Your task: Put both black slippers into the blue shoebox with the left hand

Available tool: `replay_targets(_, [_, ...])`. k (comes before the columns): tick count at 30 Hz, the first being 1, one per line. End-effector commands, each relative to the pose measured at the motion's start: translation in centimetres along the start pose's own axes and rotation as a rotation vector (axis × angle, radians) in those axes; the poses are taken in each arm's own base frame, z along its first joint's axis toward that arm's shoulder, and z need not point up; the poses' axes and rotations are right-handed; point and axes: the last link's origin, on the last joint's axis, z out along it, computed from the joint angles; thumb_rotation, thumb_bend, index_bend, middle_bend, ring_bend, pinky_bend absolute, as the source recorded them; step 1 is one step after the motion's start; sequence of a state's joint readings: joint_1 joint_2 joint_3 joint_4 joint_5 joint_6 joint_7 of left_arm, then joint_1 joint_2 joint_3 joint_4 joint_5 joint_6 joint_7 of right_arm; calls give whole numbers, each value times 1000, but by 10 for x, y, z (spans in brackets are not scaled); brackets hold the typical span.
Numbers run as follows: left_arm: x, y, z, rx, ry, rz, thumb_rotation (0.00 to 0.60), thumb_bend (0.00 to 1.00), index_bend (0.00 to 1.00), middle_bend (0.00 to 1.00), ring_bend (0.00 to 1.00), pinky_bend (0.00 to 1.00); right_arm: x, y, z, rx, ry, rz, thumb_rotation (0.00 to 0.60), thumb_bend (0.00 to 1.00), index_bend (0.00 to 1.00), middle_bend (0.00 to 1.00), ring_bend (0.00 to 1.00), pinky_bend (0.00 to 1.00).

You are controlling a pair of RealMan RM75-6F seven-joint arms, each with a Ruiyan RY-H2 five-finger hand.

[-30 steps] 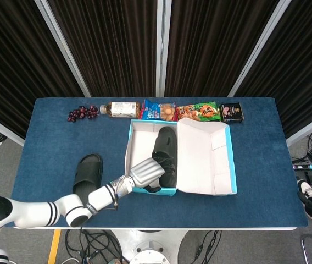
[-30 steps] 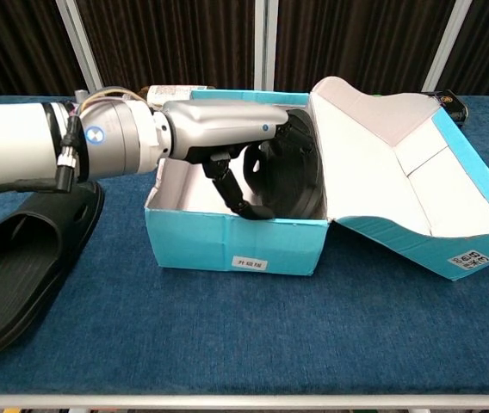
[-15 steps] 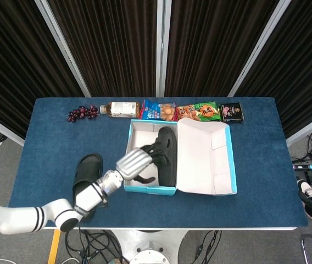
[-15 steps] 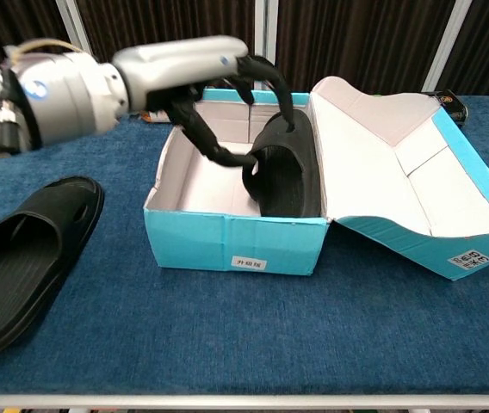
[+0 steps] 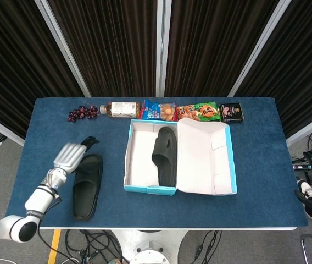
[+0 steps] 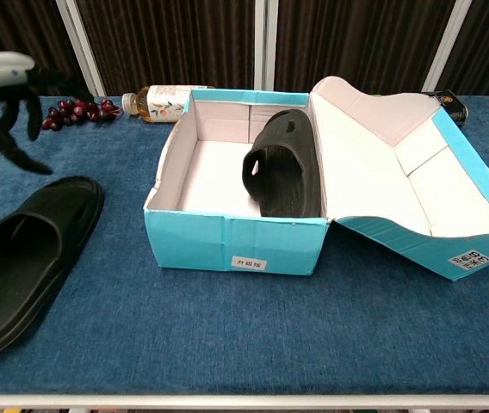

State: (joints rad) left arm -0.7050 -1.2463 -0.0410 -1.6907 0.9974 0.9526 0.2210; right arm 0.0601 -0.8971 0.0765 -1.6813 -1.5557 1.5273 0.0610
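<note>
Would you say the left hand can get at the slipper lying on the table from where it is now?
Probably yes. The left hand is open and above the far end of the slipper on the table, with nothing between them. The blue shoebox stands off to the side, clear of that path.

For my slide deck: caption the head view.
Robot hand above the second slipper; the first slipper sits in the shoebox.

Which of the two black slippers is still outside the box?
The slipper on the table, left of the blue shoebox beside the left hand. The other slipper lies inside the box, against its right wall.
</note>
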Motion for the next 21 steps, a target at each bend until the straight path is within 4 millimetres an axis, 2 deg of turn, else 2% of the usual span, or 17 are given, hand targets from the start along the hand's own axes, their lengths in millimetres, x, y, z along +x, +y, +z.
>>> replay_targets(1, [-24,-17,-15,76,-115,9,600,60,108,37,541,690,0,-2,1,6,-2,-2,600,82,81,93,0,124])
replay_targets(8, [-40,-22,-14,121,-159,1,600,60,93,16,542,691,-1,-3,0,4,-7,-2,600,83,81,93,0,124])
replay_targets(15, [-47,-24,-3,161,-195,-4,600,59,97,27,561,691,-3,-4,1,4,-13,-1,600,82,82,93,0,124])
replay_targets(18, [-49,-22,1,157,-217,-53,600,54,159,102,599,701,-3,-4,1,3,-14,-1,600,82,81,93,0,124])
replay_targets(21, [-49,-25,8,171,-188,-79,600,52,298,286,673,757,-4,-4,0,2,-16,0,600,83,81,93,0,124])
